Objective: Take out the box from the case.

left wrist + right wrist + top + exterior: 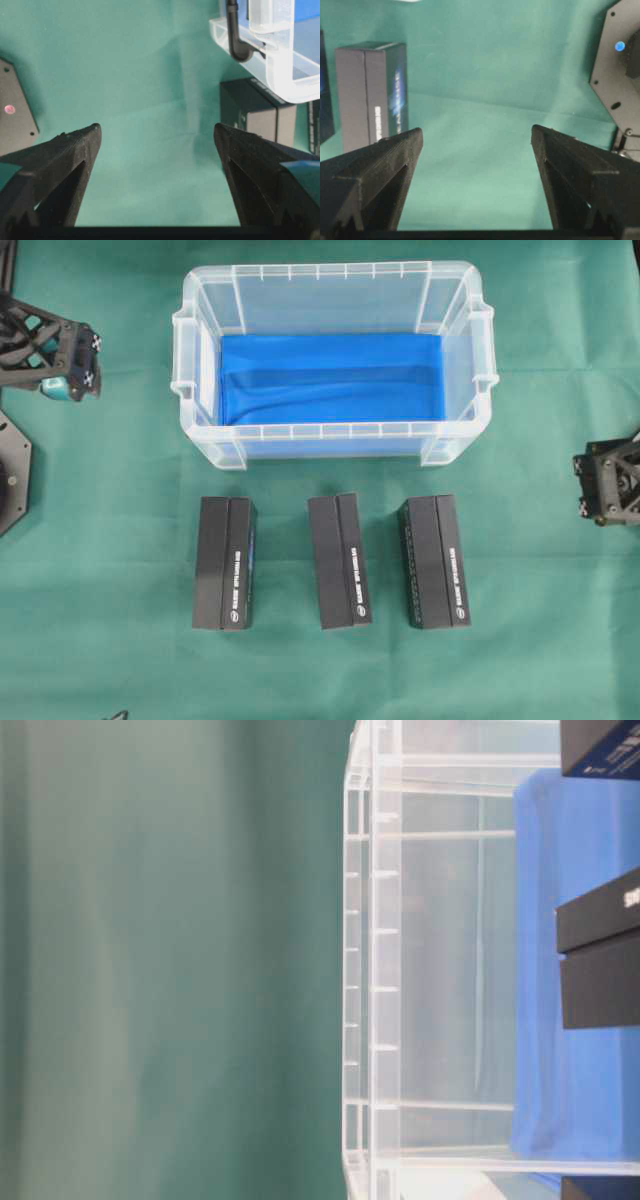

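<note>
Black cardboard makes up the three long rectangular boxes standing in a row on the green cloth at the near edge of the overhead view: the left box (pixel 225 563), the middle box (pixel 339 560) and the right box (pixel 434 560). Each has its long axis running toward the case, and all three lie outside it, just in front of its near wall. Beyond them stands the large clear plastic rectangular case (pixel 470 320), its long axis across the view, with only a blue cloth lining (pixel 330 377) visible on its bottom. No box shows inside it, so, judging from this layout, the removal looks finished and nothing is left to lift out.

The left gripper (pixel 90 365) hovers off the case's left end, level with its far half; in its wrist view its black fingers (pixel 75 150) are spread wide with nothing between them, bare cloth, a grey metal plate, the case's corner, one box and part of a second showing beyond. The right gripper (pixel 585 485) sits at the right edge, closer to the row of boxes than to the case's interior; its fingers (pixel 395 150) are likewise wide apart and empty, with the right box off to their left. If any box needed further handling, the right arm is nearer the right box and the left arm nearer the left one.
</note>
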### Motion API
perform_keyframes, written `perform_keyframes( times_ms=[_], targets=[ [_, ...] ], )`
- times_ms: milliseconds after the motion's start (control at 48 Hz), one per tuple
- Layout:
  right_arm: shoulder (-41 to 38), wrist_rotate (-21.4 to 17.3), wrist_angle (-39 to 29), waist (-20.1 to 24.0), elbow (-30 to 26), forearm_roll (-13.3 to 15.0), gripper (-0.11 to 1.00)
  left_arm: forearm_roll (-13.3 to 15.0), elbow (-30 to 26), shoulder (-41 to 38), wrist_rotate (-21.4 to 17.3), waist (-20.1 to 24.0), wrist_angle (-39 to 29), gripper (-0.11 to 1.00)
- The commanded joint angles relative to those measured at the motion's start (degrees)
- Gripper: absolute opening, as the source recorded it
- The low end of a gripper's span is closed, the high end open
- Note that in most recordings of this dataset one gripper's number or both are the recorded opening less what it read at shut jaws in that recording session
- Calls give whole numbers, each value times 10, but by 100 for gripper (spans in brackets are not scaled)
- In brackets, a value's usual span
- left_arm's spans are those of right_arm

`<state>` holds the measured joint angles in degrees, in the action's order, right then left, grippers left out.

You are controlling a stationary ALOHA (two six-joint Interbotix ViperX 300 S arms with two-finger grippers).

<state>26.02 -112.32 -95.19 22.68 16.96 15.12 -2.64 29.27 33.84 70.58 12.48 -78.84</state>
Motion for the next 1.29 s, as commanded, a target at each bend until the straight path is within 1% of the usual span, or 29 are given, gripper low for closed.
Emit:
perform_keyframes(
  times_ms=[0,146,250,375,458,500,667,750,854,1063,1167,1271],
  targets=[
    [5,4,8,-4,-6,4,86,-2,-8,2,1,-2,2,95],
    [5,11,15,-22,-5,5,86,-2,-11,-3,1,-2,11,95],
    [6,38,15,-48,-3,12,86,-2,-12,-5,1,-2,18,95],
    [16,93,16,-107,2,15,86,-2,-13,-7,1,-2,18,95],
    [23,138,19,-149,5,15,86,-2,-13,-7,1,-2,18,95],
    [26,165,26,-175,6,15,86,-2,-13,-7,1,-2,18,95],
    [34,254,60,-266,14,13,86,-2,-14,-7,1,-2,18,95],
    [34,289,79,-306,18,11,86,-2,-14,-7,1,-2,18,95],
    [34,326,109,-352,23,1,86,-2,-14,-7,2,-2,18,95],
    [31,373,142,-404,29,-19,86,0,-14,-7,1,-2,18,95],
    [25,388,145,-414,31,-22,86,0,-14,-7,2,-3,18,95],
    [18,391,149,-417,29,-27,86,0,-14,-7,1,-2,18,95]
  ],
)
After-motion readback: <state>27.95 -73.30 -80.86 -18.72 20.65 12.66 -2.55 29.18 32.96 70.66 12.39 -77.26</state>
